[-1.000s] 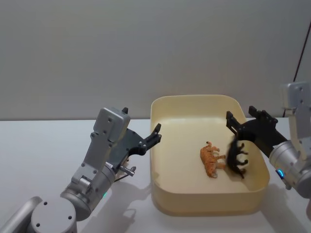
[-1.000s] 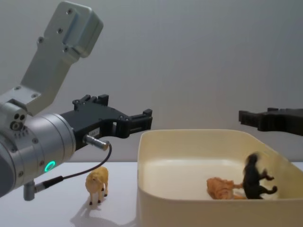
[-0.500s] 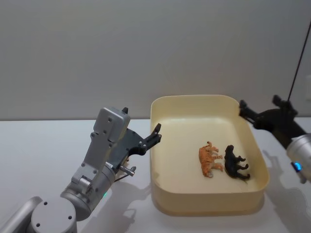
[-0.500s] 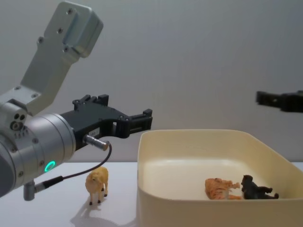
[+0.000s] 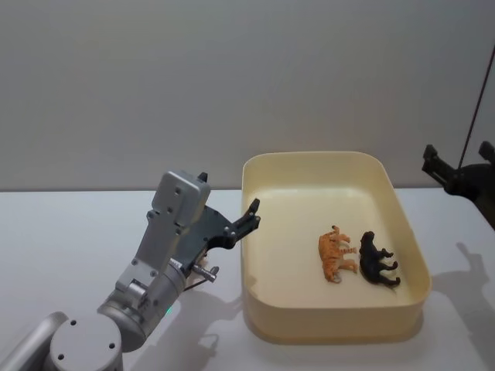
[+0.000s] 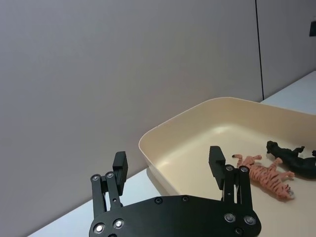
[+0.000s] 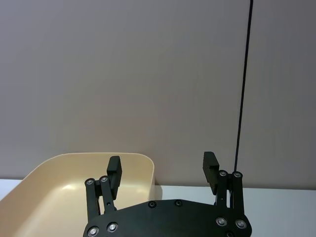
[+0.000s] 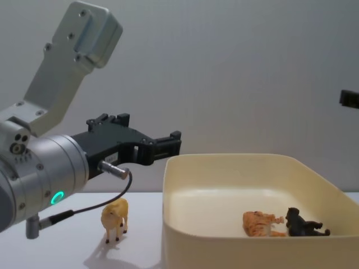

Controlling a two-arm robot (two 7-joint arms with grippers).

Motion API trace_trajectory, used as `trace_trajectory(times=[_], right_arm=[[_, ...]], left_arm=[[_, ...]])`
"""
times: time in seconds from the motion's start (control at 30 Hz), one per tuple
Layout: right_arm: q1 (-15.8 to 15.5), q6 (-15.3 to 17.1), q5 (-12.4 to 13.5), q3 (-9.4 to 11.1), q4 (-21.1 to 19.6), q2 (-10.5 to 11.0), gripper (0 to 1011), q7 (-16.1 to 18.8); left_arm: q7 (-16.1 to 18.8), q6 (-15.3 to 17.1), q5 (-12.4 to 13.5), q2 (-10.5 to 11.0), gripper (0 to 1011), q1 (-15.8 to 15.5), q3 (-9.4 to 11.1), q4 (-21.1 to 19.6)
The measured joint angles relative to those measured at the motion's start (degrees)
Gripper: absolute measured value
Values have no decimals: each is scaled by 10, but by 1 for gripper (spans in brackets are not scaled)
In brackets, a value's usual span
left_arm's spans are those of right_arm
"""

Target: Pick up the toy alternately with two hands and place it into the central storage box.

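Looking across a pale table [image 5: 62, 232] to a bare grey wall [image 5: 232, 77]. Right of centre on it, the box [image 5: 309, 157], with two toys lying on their sides toward its right end: a tiger [image 5: 333, 255] and, just beside it, a black cat [image 5: 376, 260]. Outside, left of the box, a sheep [image 8: 115, 217] standing upright on the table, close under a thin cable [image 8: 90, 206] hanging from the left arm.

Nothing held in the left gripper [image 6: 168, 160]: spread wide, raised above the table just left of the box's rim, roughly over the sheep and pointing toward the box. Same for the right gripper [image 7: 162, 162]: wide, empty, high up past the box's far right corner and clear of the rim.

With two toys in and the right side empty and out of the way, probably the left hand's turn, and the sheep the only toy seen outside the box. Next calls for tipping the left gripper down toward the sheep, straddling its body with a finger on either side, closing gently so as not to topple it, then lifting above the rim before carrying across. Worth minding the cable so near the sheep
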Motion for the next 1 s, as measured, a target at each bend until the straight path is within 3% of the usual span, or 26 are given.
trace_trajectory(times=[0.23,0.63,1.0], right_arm=[[-4,-1,8,6,-7,5,1001,-7],[-8,-2,14,11,-13,9,1001,-11],[-9,-3,16,13,-15,10,1001,-12]], left_arm=[[-3,22,-11,10,1002,11,-3,-19],[16,97,-53,37,1002,44,-12,-64],[23,142,-75,30,1001,38,-19,-56]])
